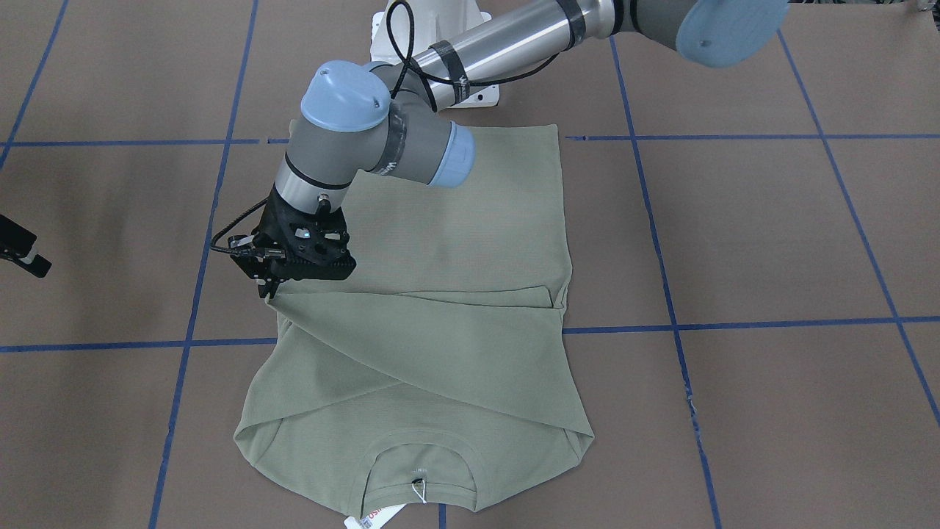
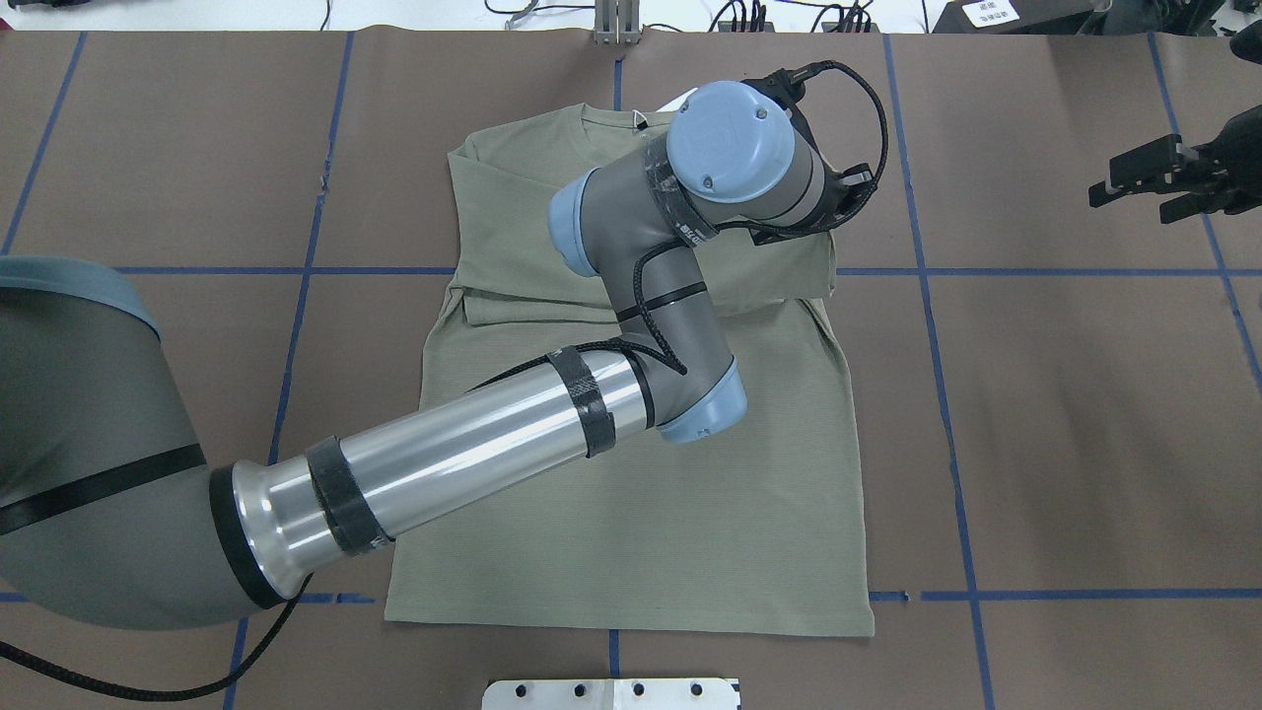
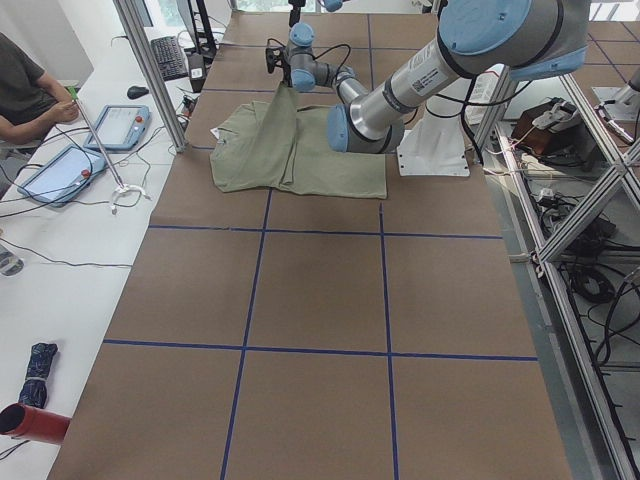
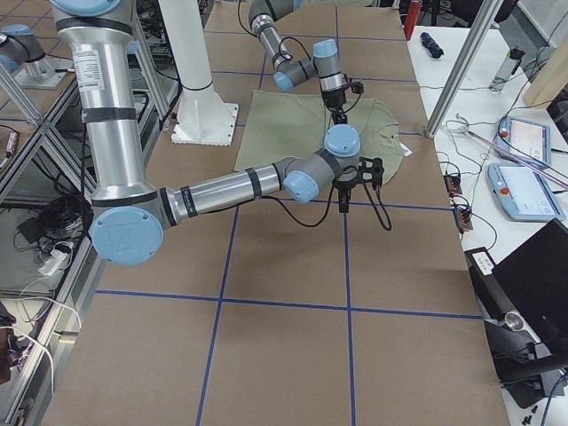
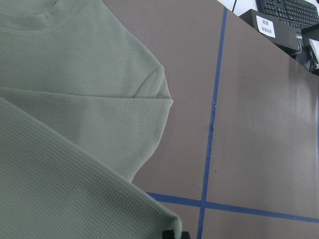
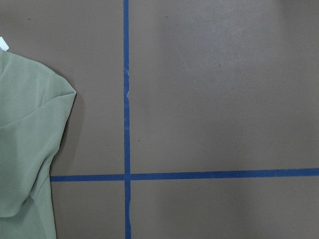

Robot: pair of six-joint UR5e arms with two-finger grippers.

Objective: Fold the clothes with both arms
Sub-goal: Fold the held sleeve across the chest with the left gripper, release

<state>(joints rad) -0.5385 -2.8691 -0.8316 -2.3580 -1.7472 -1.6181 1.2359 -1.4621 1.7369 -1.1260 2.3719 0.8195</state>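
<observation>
Shirt (image 1: 477,242) lies flat on the table (image 1: 771,235), collar toward your side, both sleeves crossed over the chest. You see the left gripper (image 1: 268,289) reaching across it, fingers pinched on the end of the upper sleeve (image 1: 411,323), probably to lay it square along the shirt's edge. The right gripper (image 2: 1144,187) hangs well clear, fingers apart and empty, likely to leave the crossing arm room.

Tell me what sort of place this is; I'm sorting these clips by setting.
Probably a robotics lab, not a home: the left gripper pinches a shirt over a brown table marked with a blue tape grid, and control pendants and a keyboard lie on the side bench.
</observation>
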